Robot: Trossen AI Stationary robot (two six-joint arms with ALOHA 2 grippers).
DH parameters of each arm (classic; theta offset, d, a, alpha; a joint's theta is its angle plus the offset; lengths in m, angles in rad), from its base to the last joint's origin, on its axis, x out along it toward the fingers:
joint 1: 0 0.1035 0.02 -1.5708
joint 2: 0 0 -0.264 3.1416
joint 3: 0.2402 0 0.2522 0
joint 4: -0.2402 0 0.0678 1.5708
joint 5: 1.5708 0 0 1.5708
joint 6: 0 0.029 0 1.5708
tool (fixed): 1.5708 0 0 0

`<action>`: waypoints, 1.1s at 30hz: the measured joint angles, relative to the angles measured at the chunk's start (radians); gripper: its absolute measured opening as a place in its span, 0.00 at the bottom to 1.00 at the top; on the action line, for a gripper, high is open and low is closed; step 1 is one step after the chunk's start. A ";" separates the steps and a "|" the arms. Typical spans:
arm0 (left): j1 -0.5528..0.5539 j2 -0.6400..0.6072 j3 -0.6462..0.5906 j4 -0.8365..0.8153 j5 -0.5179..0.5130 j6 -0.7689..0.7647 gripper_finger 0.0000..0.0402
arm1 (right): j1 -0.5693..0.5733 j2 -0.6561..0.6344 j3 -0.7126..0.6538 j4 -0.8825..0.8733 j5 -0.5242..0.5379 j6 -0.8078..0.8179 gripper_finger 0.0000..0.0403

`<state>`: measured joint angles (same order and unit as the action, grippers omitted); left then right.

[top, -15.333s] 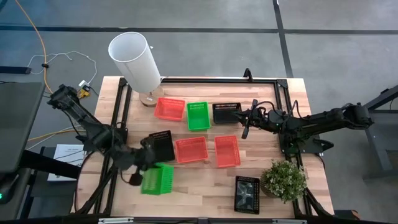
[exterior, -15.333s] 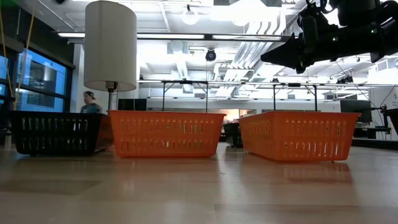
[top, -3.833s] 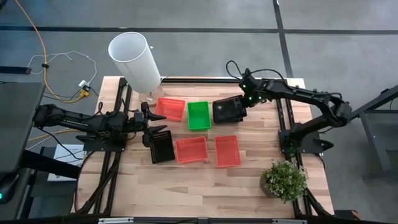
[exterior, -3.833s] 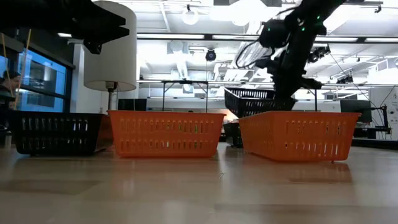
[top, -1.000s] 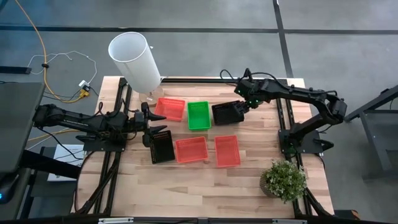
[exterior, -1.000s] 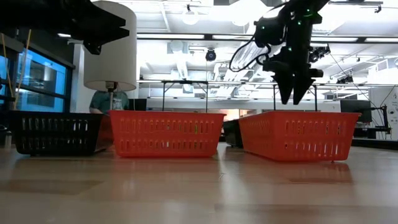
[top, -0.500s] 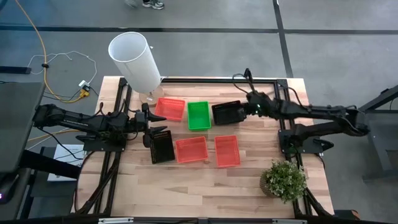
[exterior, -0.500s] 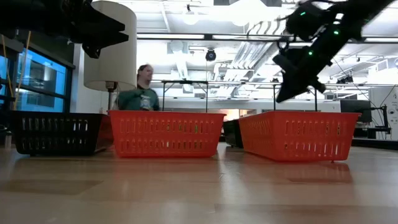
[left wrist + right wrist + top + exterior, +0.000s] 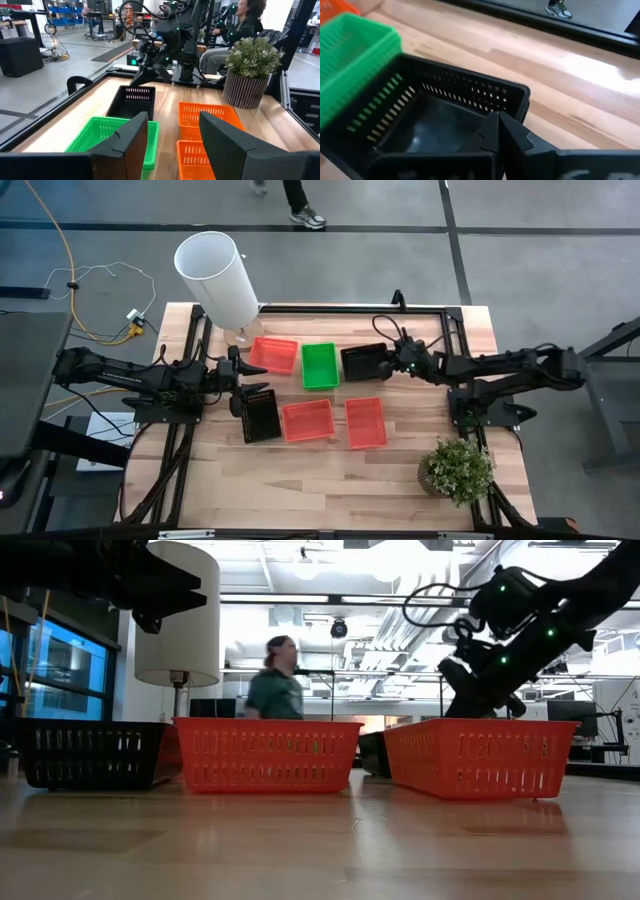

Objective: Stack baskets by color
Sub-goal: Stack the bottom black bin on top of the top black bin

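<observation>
My right gripper [image 9: 392, 364], fingers pressed together, sits by the far black basket [image 9: 364, 361]; I'd reopen, straddle its wall (left gripper [image 9: 238, 381] spread, idle).

Two dark jointed arms, looped black cables.
</observation>
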<state>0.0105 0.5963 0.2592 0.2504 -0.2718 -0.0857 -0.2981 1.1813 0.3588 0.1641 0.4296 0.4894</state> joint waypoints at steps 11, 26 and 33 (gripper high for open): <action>0.000 0.000 0.000 0.000 0.000 0.011 0.42 | 0.000 -0.002 0.031 0.085 -0.024 -0.094 0.00; 0.000 -0.002 0.024 0.002 0.034 0.097 0.42 | 0.266 -0.101 0.055 0.482 -0.202 -0.410 0.00; 0.000 -0.002 0.024 0.011 0.061 0.114 0.42 | 0.357 0.018 0.052 0.725 -0.247 -0.593 0.00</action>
<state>0.0105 0.5945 0.2832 0.2612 -0.2105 0.0280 0.0584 1.1995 0.4110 0.8893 0.1828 -0.1038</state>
